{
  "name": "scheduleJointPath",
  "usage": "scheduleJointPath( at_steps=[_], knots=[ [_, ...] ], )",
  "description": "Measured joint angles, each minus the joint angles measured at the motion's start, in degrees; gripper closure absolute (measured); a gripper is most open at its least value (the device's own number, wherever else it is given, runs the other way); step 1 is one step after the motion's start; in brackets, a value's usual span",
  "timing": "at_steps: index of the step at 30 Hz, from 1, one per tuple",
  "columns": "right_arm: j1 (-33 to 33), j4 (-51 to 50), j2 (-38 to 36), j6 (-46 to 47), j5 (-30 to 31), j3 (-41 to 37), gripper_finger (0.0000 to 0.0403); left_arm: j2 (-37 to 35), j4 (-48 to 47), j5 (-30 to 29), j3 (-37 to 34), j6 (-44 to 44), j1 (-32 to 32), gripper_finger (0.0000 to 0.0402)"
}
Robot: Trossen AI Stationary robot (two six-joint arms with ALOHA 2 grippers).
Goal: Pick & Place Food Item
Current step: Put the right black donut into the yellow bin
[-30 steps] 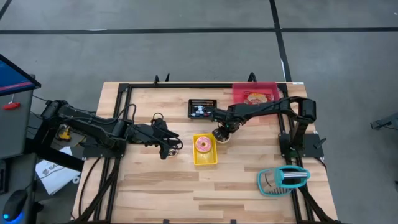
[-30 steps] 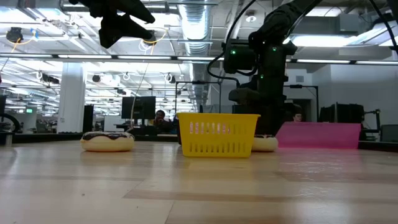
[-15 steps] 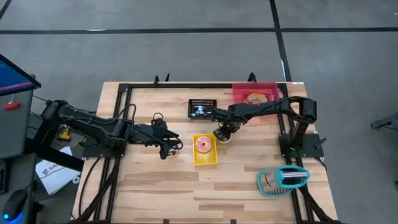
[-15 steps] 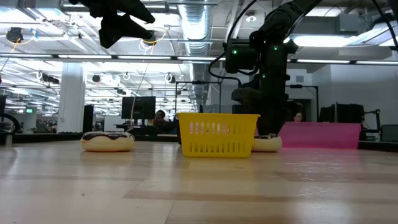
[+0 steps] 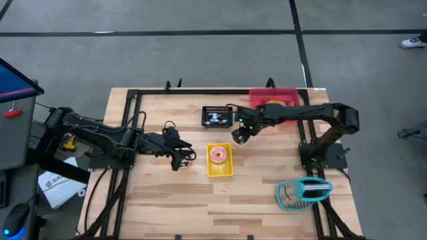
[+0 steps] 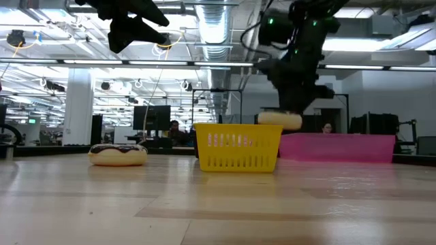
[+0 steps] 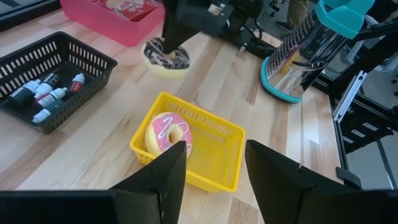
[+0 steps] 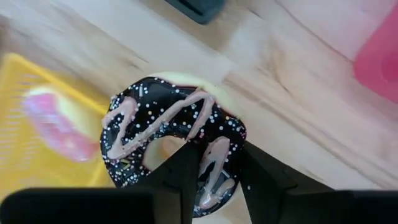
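The right gripper (image 5: 240, 132) pinches a chocolate doughnut (image 8: 171, 146) above the desk (image 5: 167, 200); centre it over the yellow basket (image 5: 220, 161), beside the pink doughnut (image 5: 217, 155), before letting go. The left gripper (image 5: 185, 159) waits half open, empty.

Floor (image 5: 200, 60): grey concrete, crossed by dark seam lines. Table (image 5: 167, 200): pale wood planks, black frame along its edges. A blue-topped stand (image 5: 13, 80) sits off the table's left edge. Beyond the table's far edge, an open hall: white column (image 6: 80, 102), exposed silver ductwork (image 6: 218, 20) overhead, rows of strip lights (image 6: 41, 64), desks with monitors (image 6: 151, 117), a seated person (image 6: 176, 127) among them.
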Motion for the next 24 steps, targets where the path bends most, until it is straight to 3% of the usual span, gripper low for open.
scheduleJointPath(
  at_steps=[11,17,24],
  knots=[
    [9.15,5.43,-3.30,6.93,0.61,0.55,0.0302,0.00,0.02,-0.16,0.00,-0.01,-0.02,0.0241],
    [12.47,7.29,-0.07,8.07,3.65,5.71,0.0302,0.02,0.40,-0.24,0.04,-0.10,-0.02,0.0241],
    [14.73,3.40,8.56,5.35,4.71,12.83,0.0310,0.02,0.47,-0.33,0.07,-0.24,0.00,0.0241]
  ],
)
